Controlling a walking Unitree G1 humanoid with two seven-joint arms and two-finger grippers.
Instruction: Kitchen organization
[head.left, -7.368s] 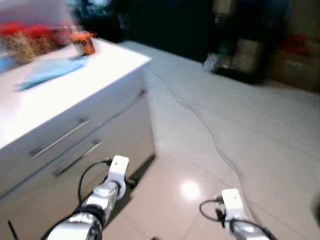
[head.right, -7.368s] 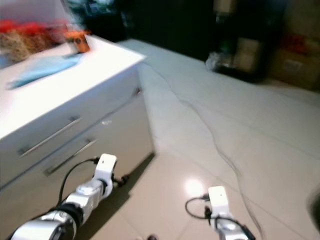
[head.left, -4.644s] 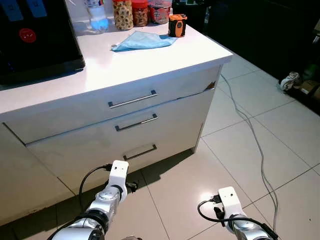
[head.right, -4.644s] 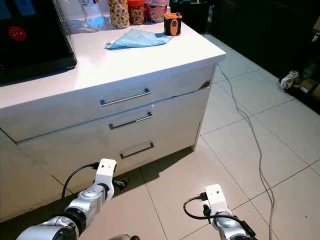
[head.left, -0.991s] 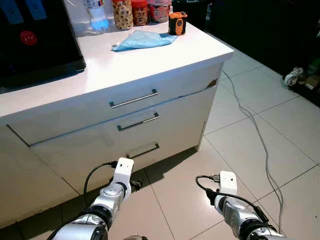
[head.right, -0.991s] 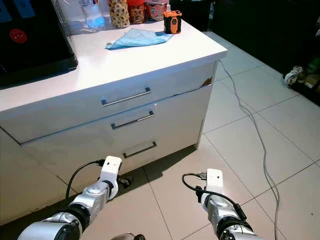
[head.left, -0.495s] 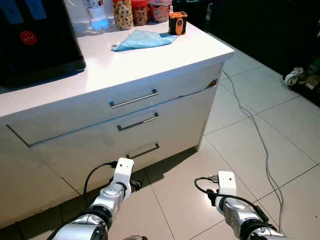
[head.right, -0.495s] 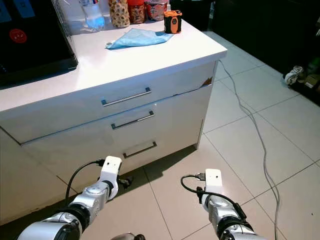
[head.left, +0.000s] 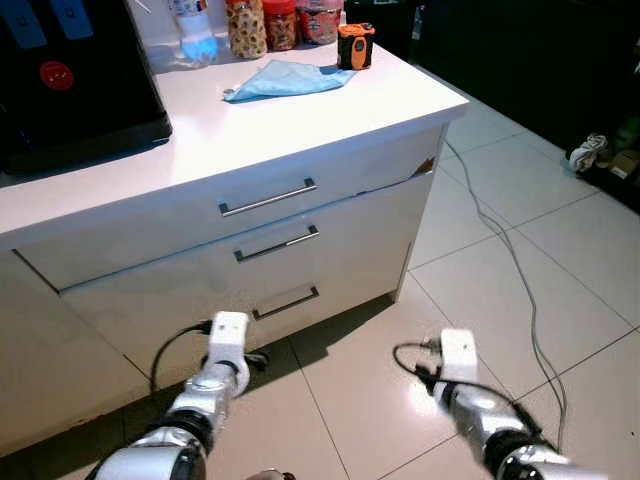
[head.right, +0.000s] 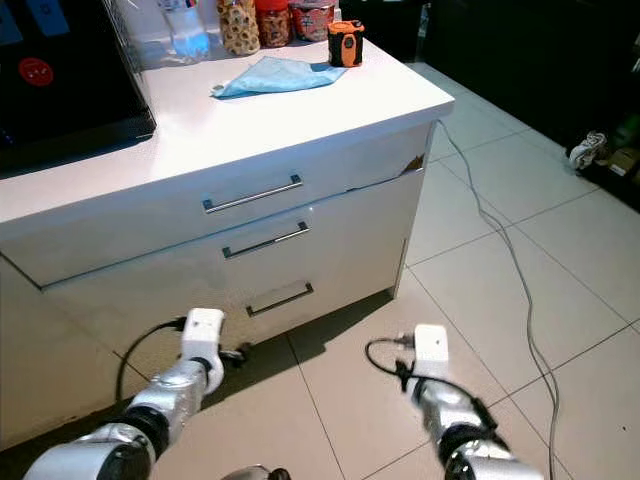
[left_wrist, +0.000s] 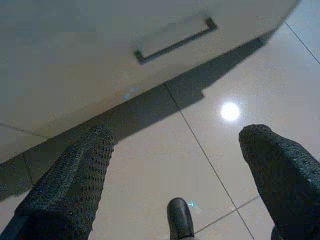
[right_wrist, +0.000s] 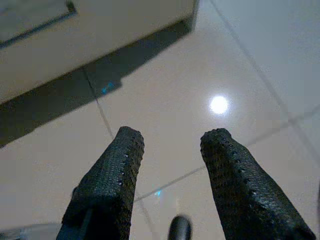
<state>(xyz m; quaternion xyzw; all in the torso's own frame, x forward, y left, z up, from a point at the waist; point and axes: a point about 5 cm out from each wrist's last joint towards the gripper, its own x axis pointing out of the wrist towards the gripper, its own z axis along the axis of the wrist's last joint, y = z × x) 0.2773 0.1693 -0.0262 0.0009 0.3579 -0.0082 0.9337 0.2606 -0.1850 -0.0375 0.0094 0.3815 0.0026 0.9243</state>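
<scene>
Hanging low over the glossy floor tiles, the left gripper had its two black fingers spread wide and empty, while the right gripper kept a narrower gap between its fingers, also holding nothing. In the head views both silver arms entered at the lower edge of the frame, the left arm at lower left and the right arm at lower right, each cut off by the frame and topped by a white wrist camera block that hid the fingers.

Above the arms, across the middle of the frame, stood a white cabinet with three drawers; its top handle, middle handle and lowest handle all lay flat against shut fronts, so the contents were hidden. On the white countertop, at upper centre, lay a crumpled blue cloth, with a small orange and black device just beside it. Behind them, cut off by the top edge, stood a clear bottle and snack jars, their fill hard to make out. A black appliance occupied the upper left. A grey cable trailed across the floor at right.
</scene>
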